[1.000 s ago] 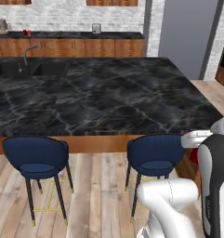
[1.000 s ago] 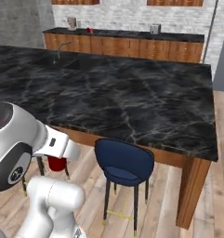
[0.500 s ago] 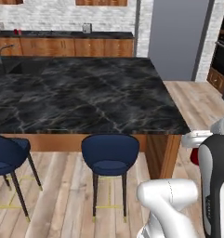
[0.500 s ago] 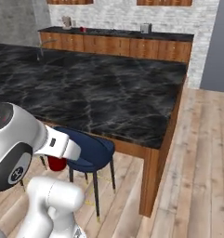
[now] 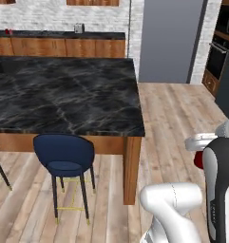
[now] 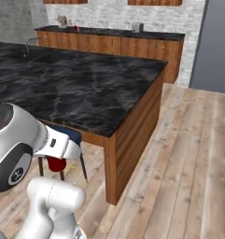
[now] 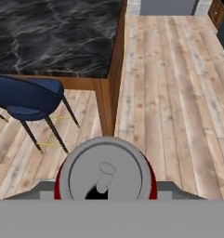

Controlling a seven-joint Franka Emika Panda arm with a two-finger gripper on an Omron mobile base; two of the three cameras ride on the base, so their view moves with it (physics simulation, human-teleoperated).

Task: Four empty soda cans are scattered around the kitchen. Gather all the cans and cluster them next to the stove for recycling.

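My gripper [image 6: 60,153] is shut on a red soda can [image 7: 105,173], whose silvery top with its opening faces the hand camera. The can's red side peeks out under the white hand in the right base view [image 6: 56,164] and beside the arm in the left base view [image 5: 198,160]. It hangs over the wood floor, near the corner of the kitchen island. A small red thing [image 6: 76,28] sits on the far back counter, too small to tell what it is. The stove is on the far back counter too.
The black marble island [image 5: 63,95] stands ahead on the left, with a blue stool [image 5: 64,159] at its near side. A grey fridge [image 5: 170,40] and a black wall oven [image 5: 219,47] are at the far right. Bare wood floor [image 6: 188,154] runs to the right of the island.
The base has driven to the right along the island, so the whole scene slid left and the island's end corner came into view. The can stays in the gripper.
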